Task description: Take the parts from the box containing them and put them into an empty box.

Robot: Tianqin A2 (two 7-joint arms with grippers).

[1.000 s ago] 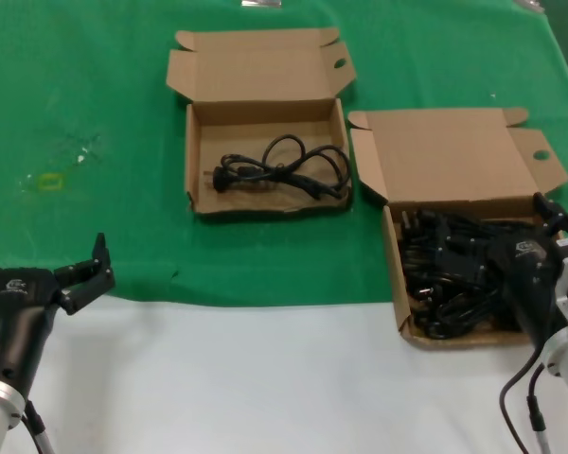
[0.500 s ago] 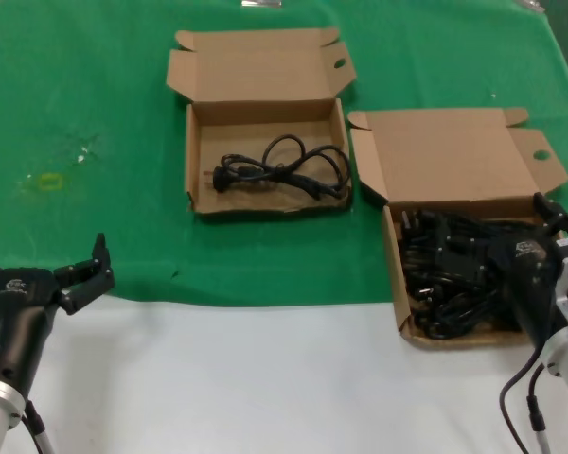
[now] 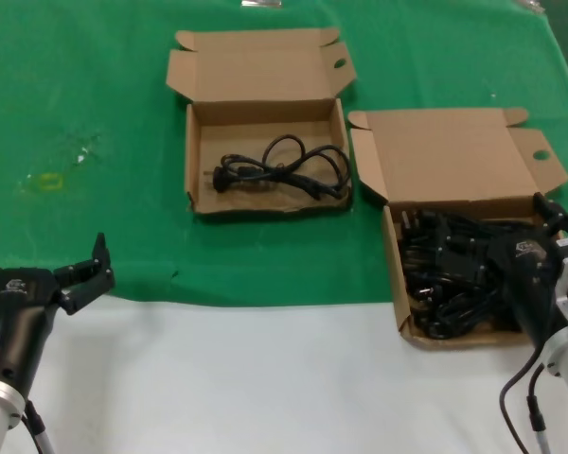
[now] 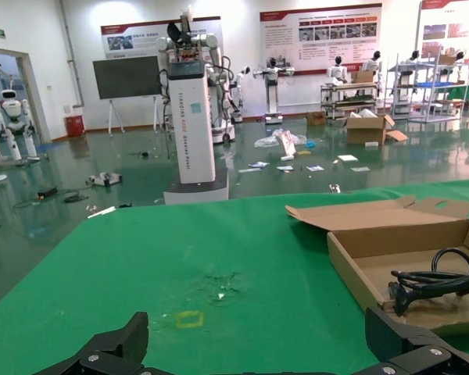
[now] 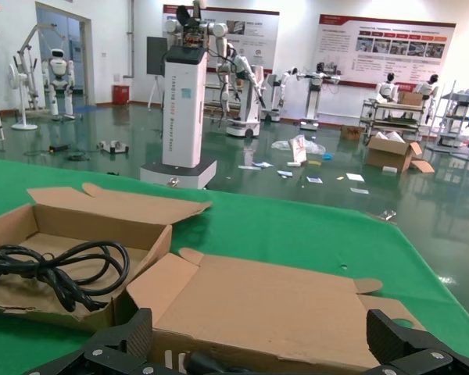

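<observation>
Nothing has moved since the earlier frames: my left gripper waits spread wide at the table's near edge. One cord lies in the far box; the pile of black cords fills the near box. My right gripper hovers there, fingers apparently wide, so I'd descend and pinch one loop.

Both boxes showing matt brown corrugated cardboard; cords looking black rubbery, slight sheen; green cloth lying matt; white tabletop looking smooth.
</observation>
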